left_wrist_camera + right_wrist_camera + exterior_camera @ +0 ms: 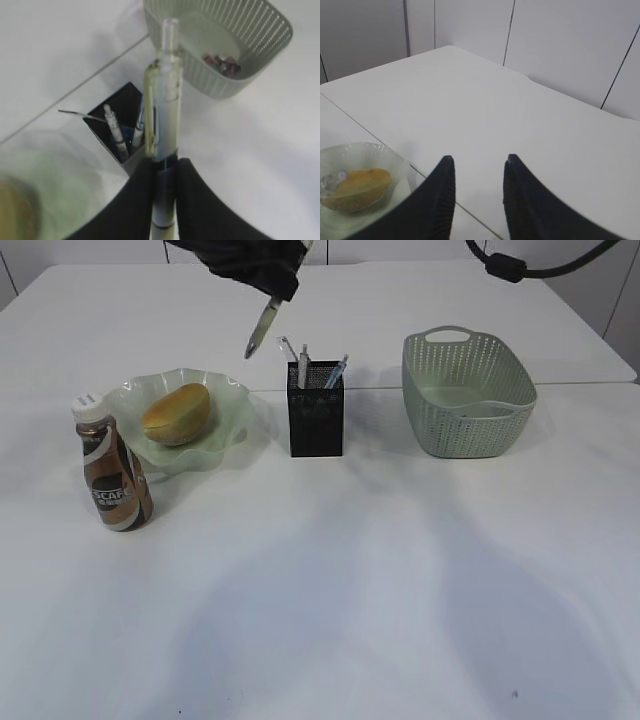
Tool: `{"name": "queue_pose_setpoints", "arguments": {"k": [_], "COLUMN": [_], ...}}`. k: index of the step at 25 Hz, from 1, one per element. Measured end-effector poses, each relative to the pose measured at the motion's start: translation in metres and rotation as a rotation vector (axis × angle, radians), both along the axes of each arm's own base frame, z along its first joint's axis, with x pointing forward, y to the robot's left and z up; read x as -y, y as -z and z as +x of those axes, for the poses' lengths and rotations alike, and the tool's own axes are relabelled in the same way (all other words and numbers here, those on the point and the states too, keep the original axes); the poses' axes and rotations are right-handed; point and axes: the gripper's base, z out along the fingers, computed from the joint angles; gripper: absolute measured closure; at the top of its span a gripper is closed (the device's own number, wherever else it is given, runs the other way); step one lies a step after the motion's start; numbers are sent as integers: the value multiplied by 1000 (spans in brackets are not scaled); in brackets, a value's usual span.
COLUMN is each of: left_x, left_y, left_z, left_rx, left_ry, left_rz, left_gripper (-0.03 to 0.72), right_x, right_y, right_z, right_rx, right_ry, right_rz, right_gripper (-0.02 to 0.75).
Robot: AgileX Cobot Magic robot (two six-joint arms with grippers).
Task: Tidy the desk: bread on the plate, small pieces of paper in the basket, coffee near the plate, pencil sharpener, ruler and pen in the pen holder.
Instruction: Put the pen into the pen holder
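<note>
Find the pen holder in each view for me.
Exterior: pen holder stands centre, between plate and basket.
Left wrist: pen holder sits left of centre, just behind the held pen.
Right wrist: not in view.
Shared landmark: the plate, in the right wrist view's bottom-left corner.

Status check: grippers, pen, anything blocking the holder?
Left gripper shut on pen, above pen holder. Right gripper open, empty. Holder already holds several items; room looks tight.

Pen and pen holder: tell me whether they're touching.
Apart. The exterior view shows the pen, clamped in the left gripper, hanging tilted above and left of the pen holder, with white desk visible between.
</note>
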Motion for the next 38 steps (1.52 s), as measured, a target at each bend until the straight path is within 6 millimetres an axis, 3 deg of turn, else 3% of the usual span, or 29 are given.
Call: {"name": "queue_pose_setpoints", "arguments": {"k": [9,15,19,28,38], "left_x": [2,2,4,29,35], "left_y": [-18,-17,-4,24,60], "left_z": [13,20,24,14,28], "left_rx": [206,314,357,503,511], "left_ry": [-55,-101,-138,-172,-200], "left_rz": [-99,-165,-211,-292,-287], "left_gripper": [625,625,625,625,626], "right_x": [3,8,9,11,11], "right_y": [4,4,5,4,4], "right_z": [3,5,6,7,7], "right_rx": [-3,0,2,9,9], "right_ry": [30,47,65,88,90], "right_rz": [-3,-3,-3,-5,-5], "right_gripper": [461,461,461,461,461]}}
